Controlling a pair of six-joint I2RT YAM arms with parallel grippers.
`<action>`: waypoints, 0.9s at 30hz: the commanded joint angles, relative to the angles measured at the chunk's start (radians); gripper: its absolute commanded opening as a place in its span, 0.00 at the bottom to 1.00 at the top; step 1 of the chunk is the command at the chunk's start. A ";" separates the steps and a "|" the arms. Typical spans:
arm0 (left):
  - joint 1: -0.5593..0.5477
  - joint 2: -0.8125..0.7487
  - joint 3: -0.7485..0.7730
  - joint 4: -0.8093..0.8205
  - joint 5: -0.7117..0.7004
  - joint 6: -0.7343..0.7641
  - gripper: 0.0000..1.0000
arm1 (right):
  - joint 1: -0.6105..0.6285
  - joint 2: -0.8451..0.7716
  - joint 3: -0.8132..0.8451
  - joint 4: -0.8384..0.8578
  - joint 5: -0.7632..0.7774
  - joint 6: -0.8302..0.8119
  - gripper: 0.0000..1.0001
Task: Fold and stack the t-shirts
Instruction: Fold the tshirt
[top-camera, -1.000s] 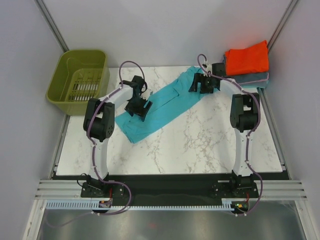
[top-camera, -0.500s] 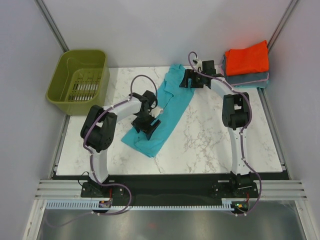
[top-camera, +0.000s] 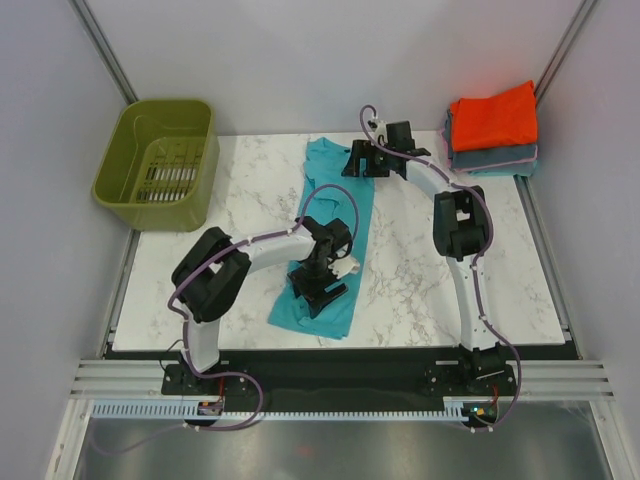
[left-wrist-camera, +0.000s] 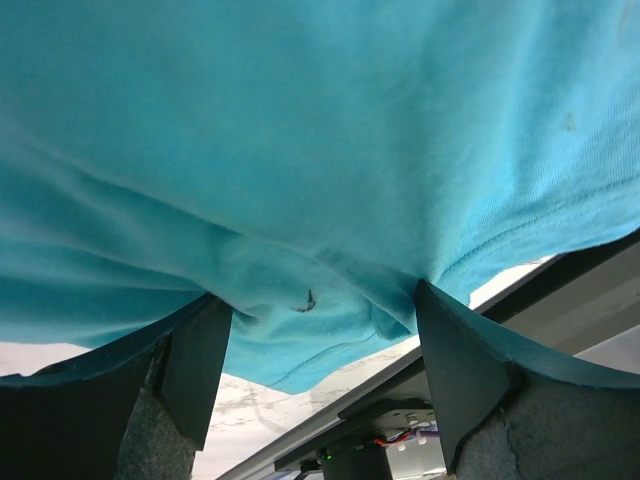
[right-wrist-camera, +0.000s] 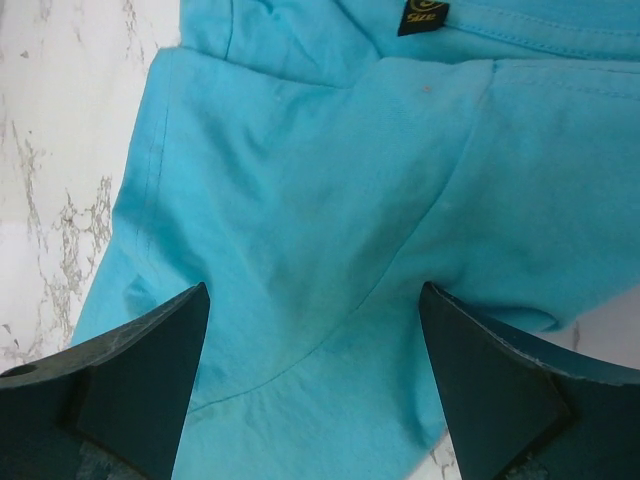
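The teal t-shirt (top-camera: 345, 205) lies as a long strip on the marble table, running from the back middle towards the front. My left gripper (top-camera: 322, 285) sits on its near end with the jaws spread wide; in the left wrist view the teal cloth (left-wrist-camera: 300, 120) bunches between the fingers (left-wrist-camera: 195, 360). My right gripper (top-camera: 358, 162) sits on the far end by the collar, jaws also wide; the cloth (right-wrist-camera: 320, 180) lies flat between them. The orange-red folded shirt (top-camera: 492, 115) lies on the grey-blue folded one (top-camera: 500, 160) at the back right corner.
The olive-green basket (top-camera: 160, 150) stands on the table's back left corner. The table's front edge and black rail (left-wrist-camera: 560, 290) show just past the shirt's hem in the left wrist view. A dark label (right-wrist-camera: 420, 15) marks the collar.
Both grippers have swung the teal shirt round, from lying diagonally across the back to running front to back. The left gripper moved right and nearer; the right gripper moved left.
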 joint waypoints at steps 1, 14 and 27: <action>-0.066 0.039 0.025 -0.002 0.062 0.000 0.81 | 0.014 0.036 0.069 0.030 -0.026 0.030 0.95; -0.185 0.187 0.226 0.016 -0.093 0.028 0.81 | 0.026 0.074 0.127 0.073 -0.026 0.052 0.96; -0.184 -0.109 0.128 -0.002 -0.271 0.054 0.84 | -0.029 -0.281 -0.057 0.018 0.131 -0.074 0.97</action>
